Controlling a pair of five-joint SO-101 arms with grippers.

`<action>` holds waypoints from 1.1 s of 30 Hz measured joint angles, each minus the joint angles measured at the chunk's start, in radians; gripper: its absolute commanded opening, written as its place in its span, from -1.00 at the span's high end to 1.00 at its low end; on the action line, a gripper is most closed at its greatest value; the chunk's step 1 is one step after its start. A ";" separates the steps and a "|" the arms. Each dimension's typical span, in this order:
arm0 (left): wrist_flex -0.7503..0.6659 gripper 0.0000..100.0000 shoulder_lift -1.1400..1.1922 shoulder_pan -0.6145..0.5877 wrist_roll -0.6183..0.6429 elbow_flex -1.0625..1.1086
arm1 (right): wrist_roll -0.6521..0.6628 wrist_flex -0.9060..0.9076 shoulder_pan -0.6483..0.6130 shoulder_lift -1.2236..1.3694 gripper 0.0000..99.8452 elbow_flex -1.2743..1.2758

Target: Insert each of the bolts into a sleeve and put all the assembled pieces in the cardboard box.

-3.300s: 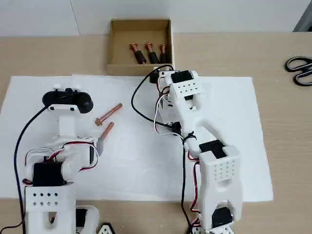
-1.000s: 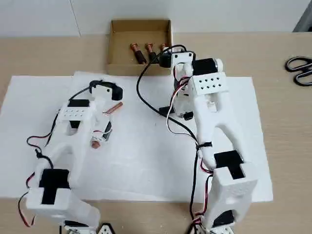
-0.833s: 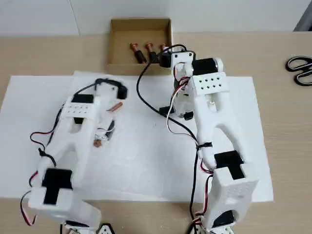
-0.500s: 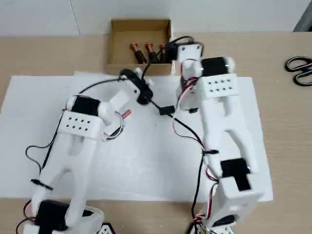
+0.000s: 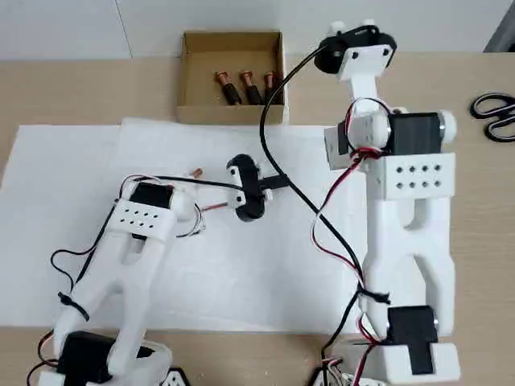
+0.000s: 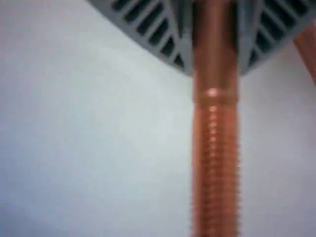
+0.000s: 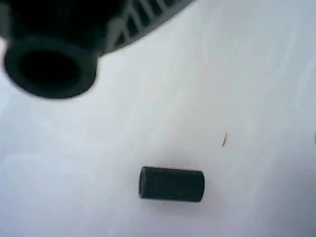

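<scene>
Currently the left gripper (image 6: 215, 61) is clamped on a copper bolt (image 6: 215, 158). Its grey ribbed fingers (image 6: 148, 24) pinch the smooth shank, and the threaded end sticks out past them over the white sheet (image 5: 241, 273). In the high view that arm's wrist sits above mid-sheet. A second bolt (image 5: 195, 172) lies on the sheet just beside the left arm, mostly hidden by it.

The right gripper (image 7: 98, 29) is closed on a black sleeve (image 7: 49, 69), seen end-on with its bore facing the camera. A loose sleeve (image 7: 171, 184) lies on its side on the sheet, apart from the held one. In the high view the right arm stands along the sheet's right side, with its wrist up near the far edge.

The cardboard box (image 5: 232, 112) sits at the sheet's far edge on the table (image 5: 80, 88). Three assembled pieces (image 5: 245, 87) lie side by side in it. Scissors (image 5: 495, 106) are at the table's right edge, well apart from the rest.
</scene>
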 measured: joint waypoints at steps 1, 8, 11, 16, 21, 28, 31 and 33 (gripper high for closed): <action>-0.011 0.74 0.017 0.000 0.000 0.000 | 0.000 0.000 0.000 -0.003 0.99 0.000; -0.023 0.72 0.137 -0.006 0.000 -0.046 | 0.000 0.000 0.000 -0.005 0.99 0.000; -0.023 0.72 0.137 -0.006 0.028 -0.074 | 0.000 0.000 0.000 -0.005 0.99 0.000; -0.002 0.72 0.143 -0.008 0.258 -0.193 | 0.000 0.000 0.000 -0.005 0.99 0.000; 0.141 0.72 0.135 -0.009 0.543 -0.364 | 0.000 0.000 0.000 -0.005 0.99 0.000; 0.313 0.72 0.002 -0.009 1.025 -0.430 | 0.000 0.000 0.000 -0.005 0.99 0.000; 0.377 0.72 -0.086 -0.009 1.157 -0.430 | 0.000 0.000 0.000 -0.005 0.99 0.000; 0.408 0.71 -0.140 -0.009 1.238 -0.430 | 0.000 0.000 0.000 -0.005 0.99 0.000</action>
